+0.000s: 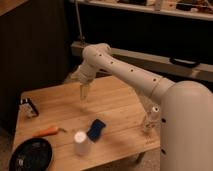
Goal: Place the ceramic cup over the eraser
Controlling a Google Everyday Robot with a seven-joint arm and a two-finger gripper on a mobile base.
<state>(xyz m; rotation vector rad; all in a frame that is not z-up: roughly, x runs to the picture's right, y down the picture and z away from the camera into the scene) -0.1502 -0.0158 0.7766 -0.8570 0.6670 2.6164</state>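
Seeing gripper (84, 93) hanging tip-down over the back middle of the wooden table (117, 102), jaws standing apart, grasping nothing. Finding ceramic cup (81, 143) standing near the front edge, just beside the blue block (96, 129), well apart from gripper. Noting clear bottle (151, 120) standing at right edge, orange carrot (46, 132) lying front left.
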